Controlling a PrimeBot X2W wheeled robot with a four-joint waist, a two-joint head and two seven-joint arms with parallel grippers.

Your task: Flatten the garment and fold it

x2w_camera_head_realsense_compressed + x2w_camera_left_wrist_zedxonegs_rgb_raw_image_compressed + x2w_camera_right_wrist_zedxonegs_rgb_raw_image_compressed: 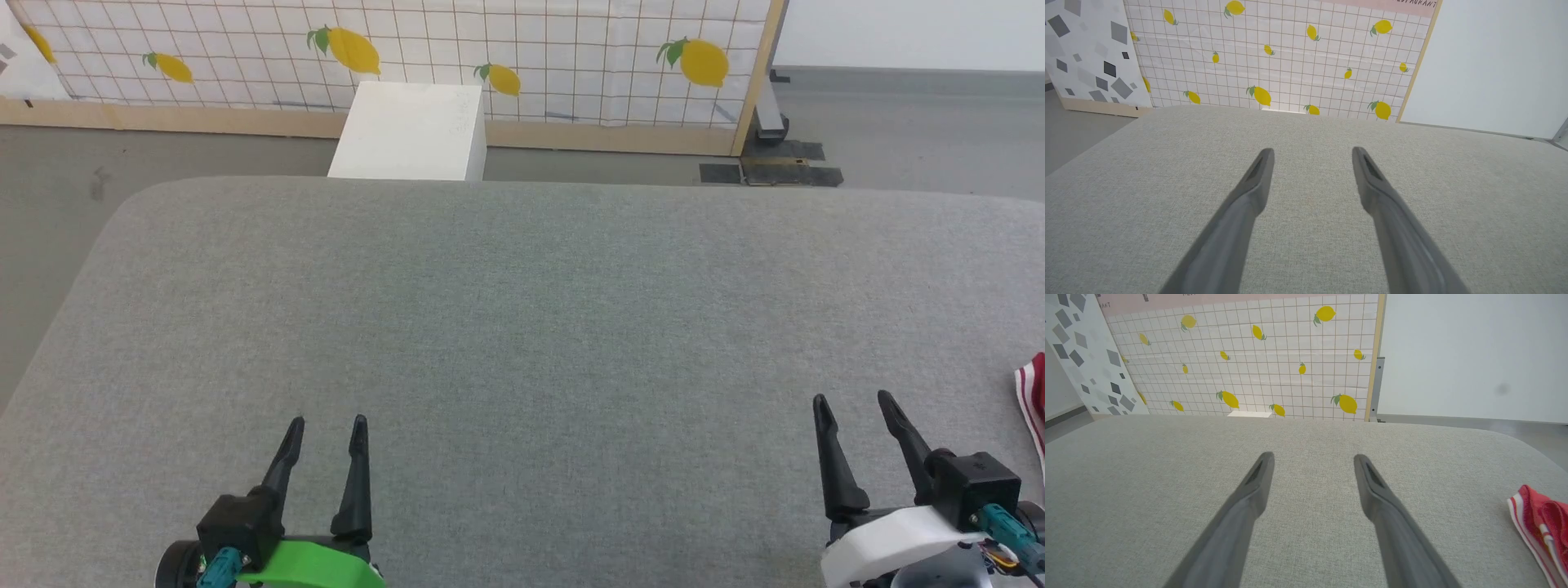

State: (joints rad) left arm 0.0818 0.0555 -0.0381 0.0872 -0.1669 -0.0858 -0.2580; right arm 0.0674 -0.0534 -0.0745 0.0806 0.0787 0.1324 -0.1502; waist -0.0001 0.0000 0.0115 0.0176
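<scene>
While both are held well above the near part of the grey bench (522,310), the left tool (328,420) and the right tool (852,398) are seen with fingers spread wide, and nothing is gripped between them. The garment (1034,408) is found at the right border of the bench, near the right tool, where a bunched red part with white-striped trim is seen. Beyond the far edge, a white box (412,131) is seen before a lemon-printed panel (571,49).
</scene>
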